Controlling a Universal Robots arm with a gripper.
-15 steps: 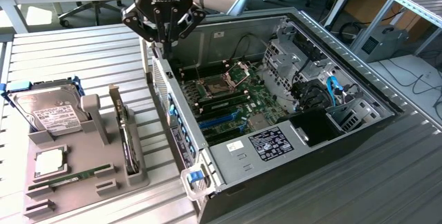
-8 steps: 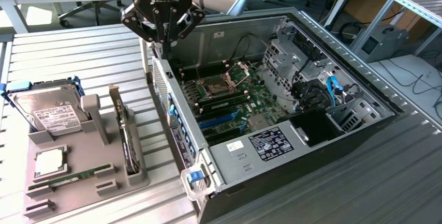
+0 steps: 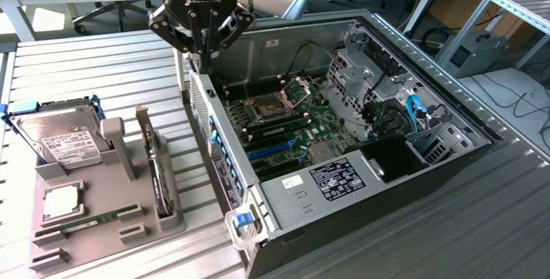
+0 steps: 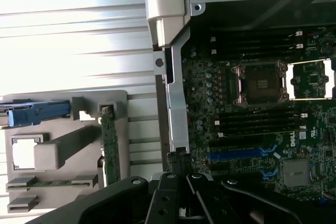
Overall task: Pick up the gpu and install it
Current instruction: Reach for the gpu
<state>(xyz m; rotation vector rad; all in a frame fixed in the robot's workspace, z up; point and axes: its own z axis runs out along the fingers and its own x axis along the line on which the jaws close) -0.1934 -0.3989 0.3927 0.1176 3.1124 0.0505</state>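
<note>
The gpu (image 3: 154,160) is a thin dark card standing on edge in a slot of the grey holder (image 3: 103,227), at the exterior view's left of the open computer case (image 3: 292,205). In the wrist view the gpu (image 4: 110,145) shows edge-on beside the case wall. My gripper (image 3: 203,57) hangs above the case's near wall, higher than the gpu and apart from it. It is shut with nothing in it. Its dark fingers (image 4: 169,198) hover by the case's metal edge. Blue expansion slots (image 3: 277,150) (image 4: 241,153) lie on the motherboard.
A silver hard drive (image 3: 62,138) with blue rails stands in the holder beside the gpu. A processor (image 3: 62,202) and a green memory stick (image 3: 90,220) lie lower in the holder. Drive cages and cables (image 3: 404,118) fill the case's far side. Slatted metal table (image 3: 86,66) all around.
</note>
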